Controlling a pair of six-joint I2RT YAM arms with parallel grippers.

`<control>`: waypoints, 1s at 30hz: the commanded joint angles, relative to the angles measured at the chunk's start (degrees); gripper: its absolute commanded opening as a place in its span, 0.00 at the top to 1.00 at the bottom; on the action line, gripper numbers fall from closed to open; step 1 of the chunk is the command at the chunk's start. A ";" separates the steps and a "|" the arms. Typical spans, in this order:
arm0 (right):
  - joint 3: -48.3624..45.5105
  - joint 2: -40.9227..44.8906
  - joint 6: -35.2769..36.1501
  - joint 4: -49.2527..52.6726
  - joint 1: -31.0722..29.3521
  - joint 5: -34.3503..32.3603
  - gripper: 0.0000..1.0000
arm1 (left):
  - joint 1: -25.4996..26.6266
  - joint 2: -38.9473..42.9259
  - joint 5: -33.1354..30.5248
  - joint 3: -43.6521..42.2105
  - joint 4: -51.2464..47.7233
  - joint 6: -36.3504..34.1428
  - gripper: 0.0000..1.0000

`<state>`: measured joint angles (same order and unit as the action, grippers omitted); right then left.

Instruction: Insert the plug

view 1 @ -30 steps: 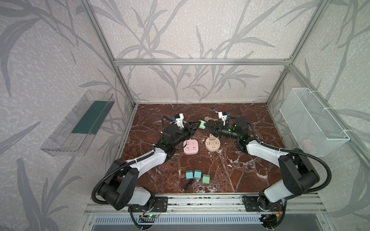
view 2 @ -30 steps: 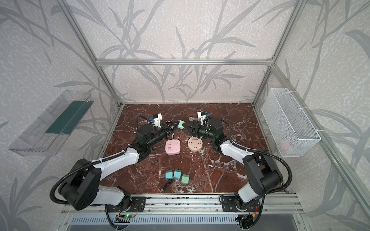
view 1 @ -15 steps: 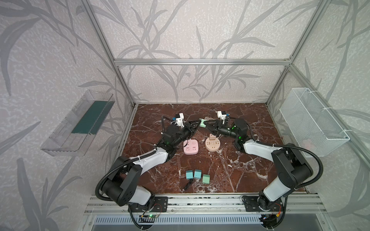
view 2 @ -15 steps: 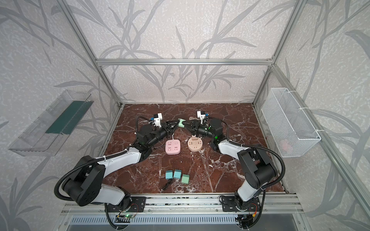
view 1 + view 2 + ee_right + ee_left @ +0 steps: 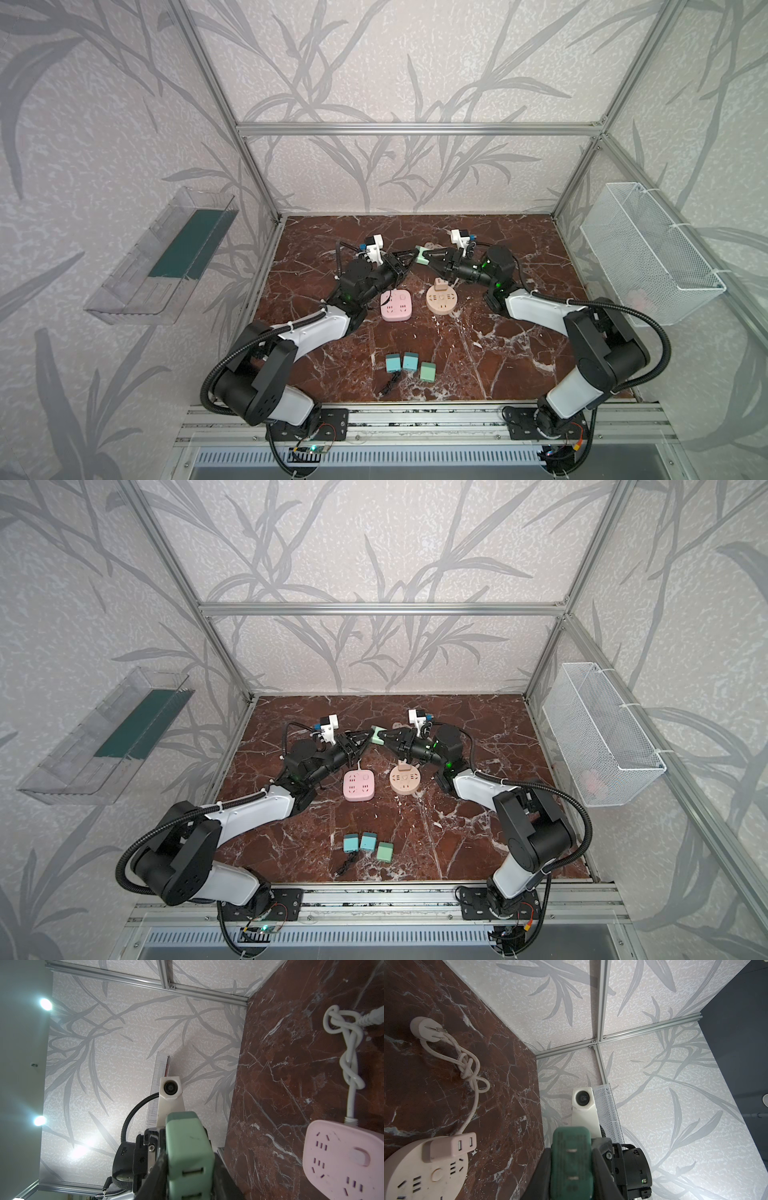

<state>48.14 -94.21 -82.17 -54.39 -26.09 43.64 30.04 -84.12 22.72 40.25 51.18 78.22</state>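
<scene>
Barely halfway: green plug (image 5: 421, 254) is being clamped midair by left gripper (image 5: 415, 254) and right gripper (image 5: 428, 257) both; nothing's being pushed into the pink strip (image 5: 397, 306) yet.

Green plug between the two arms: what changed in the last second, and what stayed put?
The right claw slid in toward the left arm and closed on the green plug, which the left claw keeps gripping in the air; both now hold it. The plug barely shifted. The pink socket block, round beige socket block and three front adapters stayed put.
</scene>
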 commanded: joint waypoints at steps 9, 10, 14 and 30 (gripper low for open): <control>1.97 0.71 3.49 4.35 0.73 1.75 1.00 | 0.51 -0.99 3.08 2.15 -5.14 -1.77 0.53; 2.02 1.30 4.70 6.79 0.92 1.93 1.00 | 0.31 -0.46 2.91 2.26 -7.54 -2.76 0.35; 3.27 5.07 12.30 21.32 1.55 1.81 1.00 | -1.76 3.77 1.24 3.10 -20.79 -9.08 0.03; 19.11 13.15 51.01 84.69 1.90 -18.43 1.00 | -6.36 5.88 -13.75 23.14 -80.02 -45.57 0.05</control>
<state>65.30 -82.96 -40.71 16.80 -24.25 31.97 23.55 -75.81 13.54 61.63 -12.88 41.69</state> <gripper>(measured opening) 0.282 0.948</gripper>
